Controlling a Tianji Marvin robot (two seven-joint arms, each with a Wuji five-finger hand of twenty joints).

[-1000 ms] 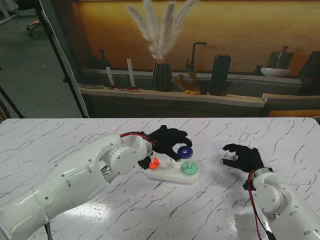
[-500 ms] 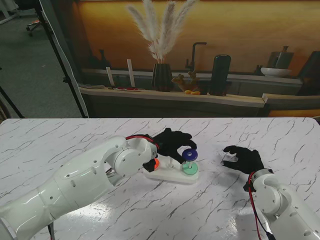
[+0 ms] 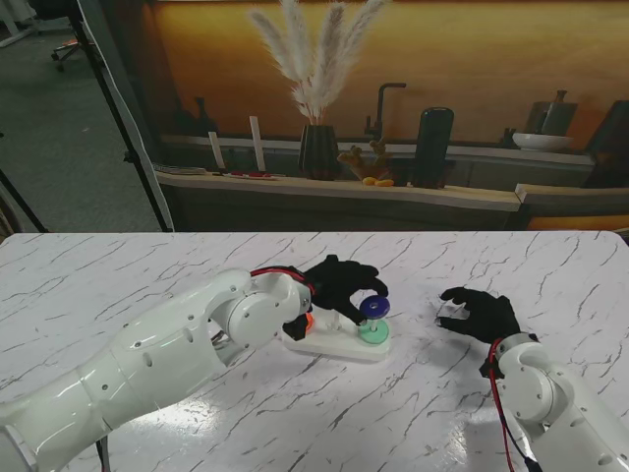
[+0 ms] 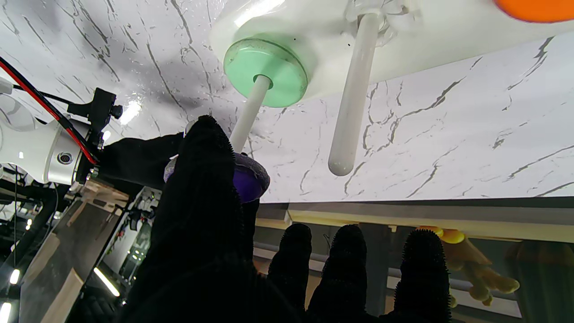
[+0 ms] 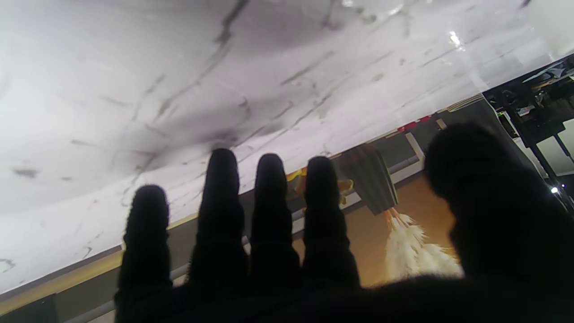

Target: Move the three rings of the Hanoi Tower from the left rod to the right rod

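A white Hanoi base point(image 3: 334, 344) stands mid-table with its rods. The green ring point(image 3: 372, 332) point(image 4: 265, 72) lies at the foot of the right rod point(image 4: 245, 120). My left hand point(image 3: 339, 282) is shut on the purple ring point(image 3: 373, 308) point(image 4: 249, 179), which sits threaded near the top of that rod, above the green ring. The orange ring point(image 3: 307, 319) point(image 4: 533, 9) rests at the left rod, partly hidden by my wrist. The middle rod point(image 4: 352, 96) is bare. My right hand point(image 3: 479, 309) hovers over the table right of the base, fingers point(image 5: 269, 211) spread, holding nothing.
A marble table point(image 3: 118, 275) spreads all around the base. Beyond its far edge runs a low shelf point(image 3: 334, 185) with a vase of pampas grass point(image 3: 316, 147), bottles and a bowl. A tripod leg point(image 3: 118, 118) stands off the far left.
My left hand carried the purple ring slightly rightward and lowered it onto the right rod. The right hand barely moved.
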